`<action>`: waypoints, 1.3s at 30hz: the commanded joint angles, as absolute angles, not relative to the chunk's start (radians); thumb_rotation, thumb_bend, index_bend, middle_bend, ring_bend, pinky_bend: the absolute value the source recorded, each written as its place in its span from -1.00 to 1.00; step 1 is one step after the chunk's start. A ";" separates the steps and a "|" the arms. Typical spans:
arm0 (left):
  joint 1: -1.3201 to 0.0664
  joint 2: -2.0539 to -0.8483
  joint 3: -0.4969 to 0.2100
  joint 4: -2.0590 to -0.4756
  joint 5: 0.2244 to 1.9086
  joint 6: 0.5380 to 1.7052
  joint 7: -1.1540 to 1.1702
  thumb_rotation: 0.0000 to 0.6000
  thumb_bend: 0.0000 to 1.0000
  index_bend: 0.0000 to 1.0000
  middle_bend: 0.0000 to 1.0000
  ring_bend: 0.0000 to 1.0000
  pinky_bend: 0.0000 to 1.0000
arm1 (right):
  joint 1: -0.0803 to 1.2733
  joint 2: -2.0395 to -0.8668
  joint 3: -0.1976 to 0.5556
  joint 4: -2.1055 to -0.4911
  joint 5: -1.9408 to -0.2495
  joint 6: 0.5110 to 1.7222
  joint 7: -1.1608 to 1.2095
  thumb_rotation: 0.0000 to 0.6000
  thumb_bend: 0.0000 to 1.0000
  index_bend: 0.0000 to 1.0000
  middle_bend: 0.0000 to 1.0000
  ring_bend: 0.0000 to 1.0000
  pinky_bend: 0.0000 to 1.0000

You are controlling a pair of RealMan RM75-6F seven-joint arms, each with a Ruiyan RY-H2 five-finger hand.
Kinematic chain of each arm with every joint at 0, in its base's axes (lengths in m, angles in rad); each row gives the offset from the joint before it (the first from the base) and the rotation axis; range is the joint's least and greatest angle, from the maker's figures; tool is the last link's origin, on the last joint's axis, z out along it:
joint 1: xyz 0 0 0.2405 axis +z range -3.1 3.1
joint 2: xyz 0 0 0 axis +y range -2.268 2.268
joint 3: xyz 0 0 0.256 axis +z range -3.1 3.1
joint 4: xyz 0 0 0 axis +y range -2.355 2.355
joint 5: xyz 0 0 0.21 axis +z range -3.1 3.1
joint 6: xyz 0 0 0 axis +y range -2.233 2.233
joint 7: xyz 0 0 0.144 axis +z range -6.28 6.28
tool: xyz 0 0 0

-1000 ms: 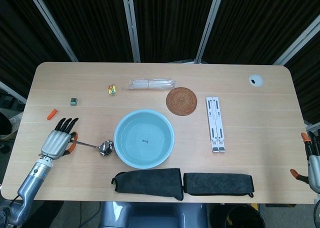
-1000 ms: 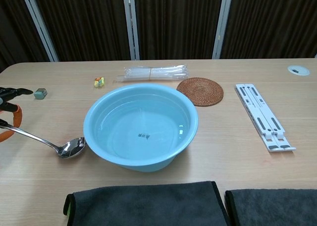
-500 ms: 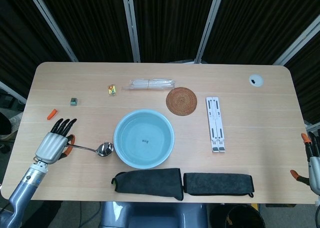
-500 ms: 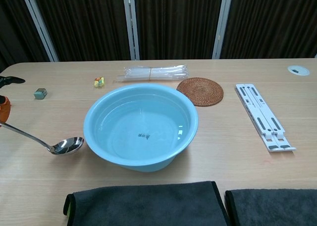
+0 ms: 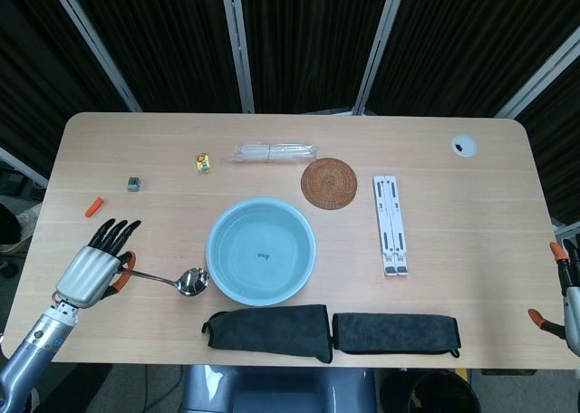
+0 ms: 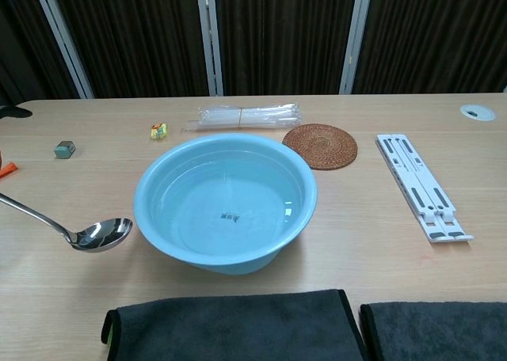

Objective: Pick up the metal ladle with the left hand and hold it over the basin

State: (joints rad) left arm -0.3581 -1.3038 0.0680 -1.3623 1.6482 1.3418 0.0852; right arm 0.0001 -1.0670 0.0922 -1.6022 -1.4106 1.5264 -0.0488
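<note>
Gripping the metal ladle (image 5: pixel 168 277) by its handle near the left edge of the tabletop (image 5: pixel 435 214), the left hand (image 5: pixel 91 266) had its fingers (image 5: pixel 116 234) extended side by side above the handle; what pinched underneath could not be seen. With the bowl just beside the basin (image 5: pixel 261 252), a good lift probably needed a level bowl and clearance over the rim before swinging rightward.

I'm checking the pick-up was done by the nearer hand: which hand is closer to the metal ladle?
Left. The left hand holds the metal ladle by its handle, left of the basin. The right hand sits at the table's far right edge, well away from it.
</note>
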 commanded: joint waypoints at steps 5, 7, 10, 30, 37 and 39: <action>-0.351 -1.190 0.109 -1.514 1.717 1.362 0.090 1.00 -0.10 0.11 -1.00 -1.00 -1.00 | -0.011 -1.052 0.086 -1.612 -1.436 1.548 -0.020 1.00 -1.00 -1.00 -1.00 -1.00 -1.00; -0.353 -1.170 0.119 -1.542 1.734 1.357 0.089 1.00 -0.10 0.11 -1.00 -1.00 -1.00 | -0.015 -1.048 0.085 -1.615 -1.444 1.557 -0.013 1.00 -1.00 -1.00 -1.00 -1.00 -1.00; -0.357 -1.150 0.126 -1.571 1.751 1.349 0.085 1.00 -0.10 0.10 -1.00 -1.00 -1.00 | -0.020 -1.045 0.082 -1.616 -1.454 1.566 -0.005 1.00 -1.00 -1.00 -1.00 -1.00 -1.00; -0.487 -1.171 -0.035 -1.587 1.628 1.198 0.222 1.00 -0.10 0.14 -1.00 -1.00 -1.00 | -0.026 -1.037 0.096 -1.612 -1.439 1.573 0.016 1.00 -1.00 -1.00 -1.00 -1.00 -1.00; -0.565 -1.262 -0.099 -1.537 1.548 1.101 0.285 1.00 -0.10 0.14 -1.00 -1.00 -1.00 | -0.017 -1.038 0.103 -1.602 -1.416 1.546 0.023 1.00 -1.00 -1.00 -1.00 -1.00 -1.00; -0.585 -1.285 -0.111 -1.526 1.525 1.075 0.294 1.00 -0.10 0.14 -1.00 -1.00 -1.00 | -0.016 -1.037 0.105 -1.601 -1.412 1.541 0.028 1.00 -1.00 -1.00 -1.00 -1.00 -1.00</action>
